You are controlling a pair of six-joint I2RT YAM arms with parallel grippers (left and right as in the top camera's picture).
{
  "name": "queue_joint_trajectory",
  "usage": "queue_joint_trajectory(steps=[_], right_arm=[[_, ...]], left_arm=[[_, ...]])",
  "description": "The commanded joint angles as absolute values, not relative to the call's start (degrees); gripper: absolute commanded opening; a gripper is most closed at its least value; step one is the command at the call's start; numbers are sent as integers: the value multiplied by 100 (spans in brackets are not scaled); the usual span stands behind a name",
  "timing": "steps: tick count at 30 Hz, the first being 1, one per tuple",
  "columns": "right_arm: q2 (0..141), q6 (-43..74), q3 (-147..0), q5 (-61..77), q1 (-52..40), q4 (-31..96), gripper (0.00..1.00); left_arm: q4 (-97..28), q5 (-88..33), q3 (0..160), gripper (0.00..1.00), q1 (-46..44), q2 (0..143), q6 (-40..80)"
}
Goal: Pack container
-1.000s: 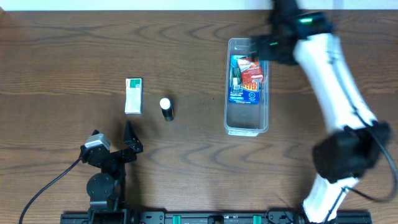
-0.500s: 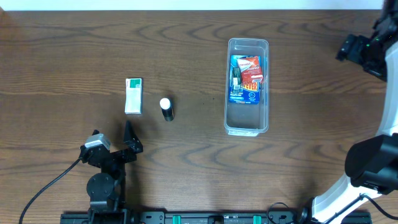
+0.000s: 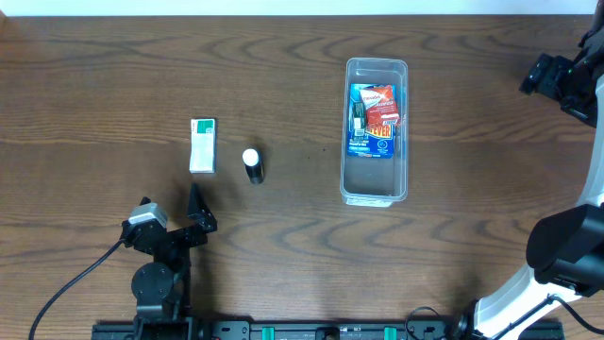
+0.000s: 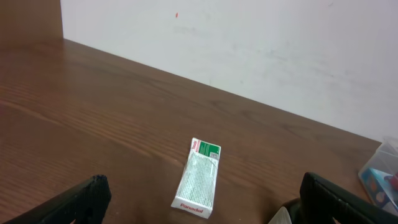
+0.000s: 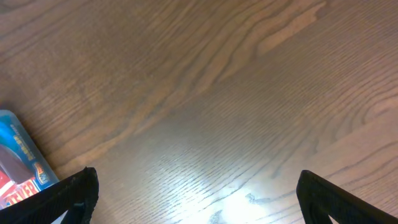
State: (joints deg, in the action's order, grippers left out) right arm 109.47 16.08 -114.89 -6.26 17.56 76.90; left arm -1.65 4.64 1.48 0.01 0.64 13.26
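Note:
The clear plastic container lies lengthwise right of centre with a blue pack and a red pack in its far half; its corner shows in the left wrist view and right wrist view. A white and green box lies at centre left, also in the left wrist view. A small black bottle with a white cap lies beside it. My left gripper is open and empty near the front edge. My right gripper is open and empty, raised at the far right.
The bottle's white cap shows at the bottom edge of the left wrist view. A white wall runs behind the table's far edge. Cables and the arm bases sit at the front.
My right arm has swung away from over the container's far end to the far right edge of the table. The left arm and the objects have not moved.

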Motion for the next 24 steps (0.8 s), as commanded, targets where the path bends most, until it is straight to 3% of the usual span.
queue_joint_trajectory(steps=[1,5,10,15,19,24], right_arm=[[10956,1579,-11458,-644,1767,7697,99],[10956,1579,-11458,-644,1767,7695,99],[10956,1579,-11458,-644,1767,7697,99],[10956,1579,-11458,-644,1767,7697,99],[10956,1579,-11458,-644,1767,7697,99],[10956,1579,-11458,-644,1767,7697,99]], left_arm=[[-360,506,23,98,36,62,1452],[-360,309,23,98,36,60,1487],[-377,-1551,541,98,36,62,1203],[-495,-1588,1525,98,36,298,1004],[-1660,-1584,2980,98,36,1302,714],[-3837,-1584,5100,98,36,3553,14]])
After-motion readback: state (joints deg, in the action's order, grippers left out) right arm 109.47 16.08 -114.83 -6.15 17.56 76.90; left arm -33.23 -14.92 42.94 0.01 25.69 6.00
